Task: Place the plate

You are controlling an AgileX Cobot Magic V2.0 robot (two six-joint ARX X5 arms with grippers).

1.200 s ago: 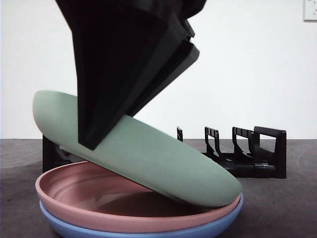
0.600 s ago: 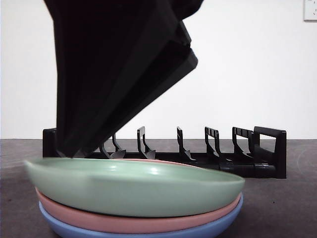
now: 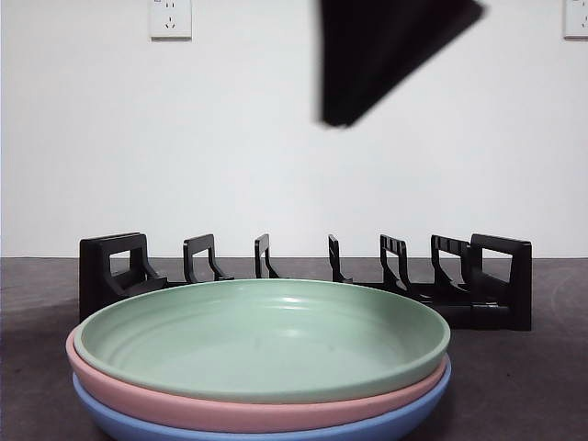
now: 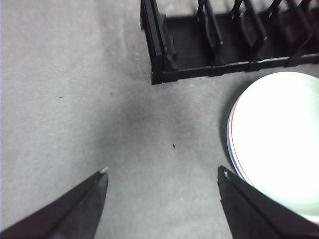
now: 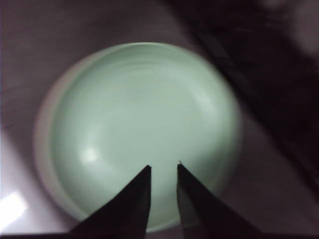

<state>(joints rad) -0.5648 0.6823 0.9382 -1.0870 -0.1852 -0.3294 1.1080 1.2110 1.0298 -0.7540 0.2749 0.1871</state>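
— Where was the green plate point(image 3: 262, 338)?

— It lay flat on top of a pink plate point(image 3: 248, 412), and that one lay on a blue plate point(image 3: 367, 428). The pile stood on the dark table point(image 3: 514, 386), at the near side, just in front of the black rack point(image 3: 303, 276). The rack's slots held nothing.

— And the right gripper point(image 5: 163, 168)?

— It was high above the pile and touched nothing. In the front view it showed only as a black tip point(image 3: 381, 55) at the top, a little to the right of the plate's middle. In its wrist view the green plate was straight below it, whole and a bit blurred. Its jaws were almost together, with only a thin gap, and there was nothing between them.

— And the left gripper point(image 4: 162, 172)?

— It hung over bare table to the left of the pile, near the rack's left end. Its jaws stood wide apart and empty. The plates showed at the edge of its view, very bright.
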